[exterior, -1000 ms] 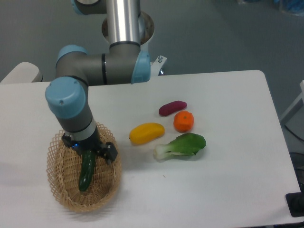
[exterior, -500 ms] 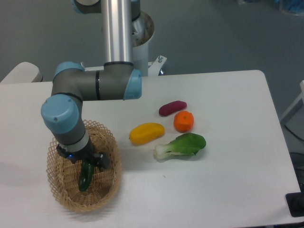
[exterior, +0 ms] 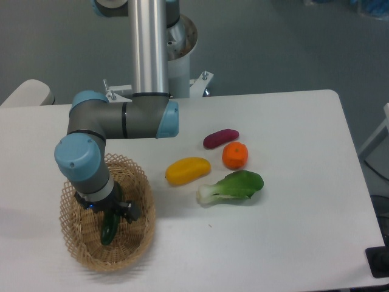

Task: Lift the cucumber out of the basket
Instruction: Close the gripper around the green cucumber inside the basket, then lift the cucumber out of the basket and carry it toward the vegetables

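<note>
The dark green cucumber [exterior: 109,229] lies lengthwise in the tan wicker basket [exterior: 73,234] at the table's front left. My gripper [exterior: 111,211] points straight down into the basket, over the cucumber's middle. Its two fingers stand apart, one on each side of the cucumber; the right finger [exterior: 133,212] shows clearly and the left one is mostly hidden under the wrist. The jaws are open and hold nothing. The cucumber's lower half shows below the gripper; its upper end shows just right of the wrist.
On the white table right of the basket lie a yellow mango-like fruit [exterior: 188,170], a purple sweet potato [exterior: 220,138], an orange [exterior: 235,155] and a bright green bok choy [exterior: 233,187]. The arm's column [exterior: 149,45] rises behind the basket.
The gripper has come down into the basket around the cucumber's middle, and the wrist has shifted slightly left. The cucumber has not moved.
</note>
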Available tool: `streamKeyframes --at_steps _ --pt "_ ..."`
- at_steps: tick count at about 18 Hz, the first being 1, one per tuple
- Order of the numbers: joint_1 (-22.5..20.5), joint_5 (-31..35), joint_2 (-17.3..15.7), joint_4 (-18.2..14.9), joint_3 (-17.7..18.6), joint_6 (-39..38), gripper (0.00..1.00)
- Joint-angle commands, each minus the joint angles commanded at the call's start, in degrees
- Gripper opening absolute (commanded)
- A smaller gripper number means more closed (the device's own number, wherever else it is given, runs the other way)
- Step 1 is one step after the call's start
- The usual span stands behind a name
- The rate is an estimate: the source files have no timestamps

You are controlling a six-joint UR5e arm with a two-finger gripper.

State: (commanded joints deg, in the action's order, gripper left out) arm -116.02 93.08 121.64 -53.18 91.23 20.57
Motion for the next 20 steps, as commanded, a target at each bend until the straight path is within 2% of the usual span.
streamKeyframes --at_steps 14,15,20 --pt "0.26 0.09 0.7 1.15 1.15 -0.18 1.0" --pt "0.35 0.09 0.7 1.15 1.06 -0.09 0.97" --pt "0.35 0.0 0.7 1.15 0.97 0.35 0.56"
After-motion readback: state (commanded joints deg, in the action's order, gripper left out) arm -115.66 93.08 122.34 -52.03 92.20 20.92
